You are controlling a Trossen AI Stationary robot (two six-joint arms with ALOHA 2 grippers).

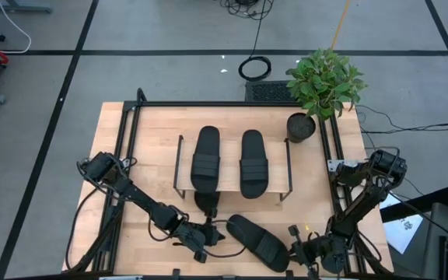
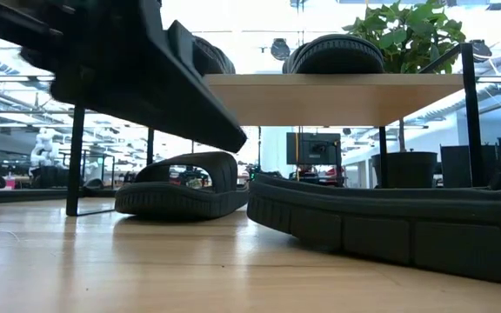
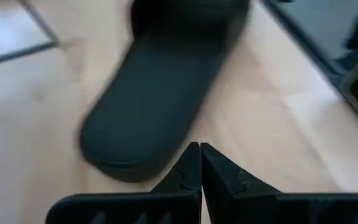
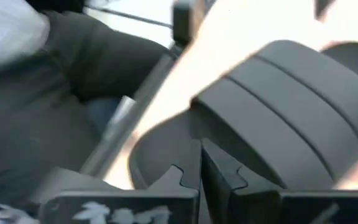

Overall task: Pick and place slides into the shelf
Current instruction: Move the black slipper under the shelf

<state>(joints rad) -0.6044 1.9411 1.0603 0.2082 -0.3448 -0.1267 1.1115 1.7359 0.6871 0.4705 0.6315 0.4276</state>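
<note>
1. Left gripper (image 1: pixel 211 233), fingers pressed together and holding nothing, sits low over the table's front, just beside the heel of a loose slide (image 1: pixel 257 241).
2. Right gripper (image 1: pixel 295 253), also closed and empty, is at the toe end of that same slide, near the table's front right corner.
3. On the shelf (image 1: pixel 179 167) top lie two slides (image 1: pixel 205 159) side by side, toes pointing toward the arms.
4. Under the shelf, a fourth slide (image 2: pixel 181 187) rests on the table (image 1: pixel 123 155), its end poking out at the front.
5. Behind the shelf's right end stands a potted plant (image 1: pixel 323 82).
</note>
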